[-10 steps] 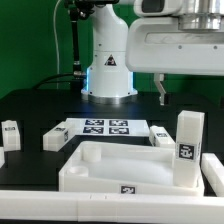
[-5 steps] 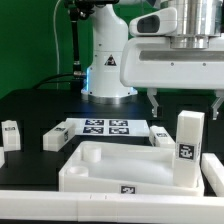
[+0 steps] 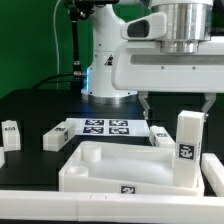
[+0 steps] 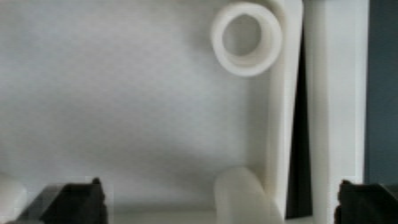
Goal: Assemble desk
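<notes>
The desk's white tabletop (image 3: pixel 95 168) lies upside down at the front, rim raised. One white leg (image 3: pixel 188 150) with a tag stands upright in its corner on the exterior view's right. My gripper (image 3: pixel 176 104) hangs open and empty above the tabletop's far right part, just behind that leg. In the wrist view the gripper (image 4: pixel 219 205) is wide open, dark fingertips (image 4: pixel 75 200) apart, over the tabletop's inner floor (image 4: pixel 125 110). A round socket (image 4: pixel 249 38) and the raised rim (image 4: pixel 285 120) show there.
Loose white legs lie on the black table: one at the far left (image 3: pixel 10 133), one left of centre (image 3: pixel 55 137), one behind the tabletop (image 3: pixel 160 135). The marker board (image 3: pixel 105 127) lies before the robot base (image 3: pixel 108 70). A white bar (image 3: pixel 60 205) runs along the front.
The gripper has moved toward the exterior view's left and a little lower, staying open and empty. The parts have not moved.
</notes>
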{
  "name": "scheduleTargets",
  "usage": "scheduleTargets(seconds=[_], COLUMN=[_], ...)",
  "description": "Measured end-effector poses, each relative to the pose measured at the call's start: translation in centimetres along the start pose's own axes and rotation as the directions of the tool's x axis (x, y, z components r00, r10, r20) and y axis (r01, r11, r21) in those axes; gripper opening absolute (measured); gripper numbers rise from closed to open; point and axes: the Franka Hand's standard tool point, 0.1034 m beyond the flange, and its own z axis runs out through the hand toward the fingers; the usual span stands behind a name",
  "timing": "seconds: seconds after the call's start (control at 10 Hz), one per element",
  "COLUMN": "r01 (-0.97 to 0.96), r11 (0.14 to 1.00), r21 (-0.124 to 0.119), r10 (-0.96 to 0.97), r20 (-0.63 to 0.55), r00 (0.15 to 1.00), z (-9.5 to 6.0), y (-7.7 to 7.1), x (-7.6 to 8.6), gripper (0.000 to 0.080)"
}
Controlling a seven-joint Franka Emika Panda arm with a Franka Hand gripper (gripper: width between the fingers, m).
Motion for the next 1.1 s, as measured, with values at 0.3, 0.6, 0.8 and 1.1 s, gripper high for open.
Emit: scheduleTargets(seconds=[0.3, 0.6, 0.8, 1.1], r01=[-0.005, 0.0, -0.055, -0.154], r11=[1.0, 1.0, 0.997, 0.979], r21=[0.002, 0.002, 0.05, 0.136], r10=[0.005, 0.0, 0.054, 0.148], r20=[0.01, 0.003, 0.012, 0.054], r00=[1.0, 1.0, 0.998, 0.988], z=[-0.2, -0.1, 0.3, 1.8], y=[0.2, 0.5, 1.4, 3.0], x=[-0.5, -0.7, -0.8, -2.7], gripper=[0.0649, 0.0649, 0.0649, 0.0649])
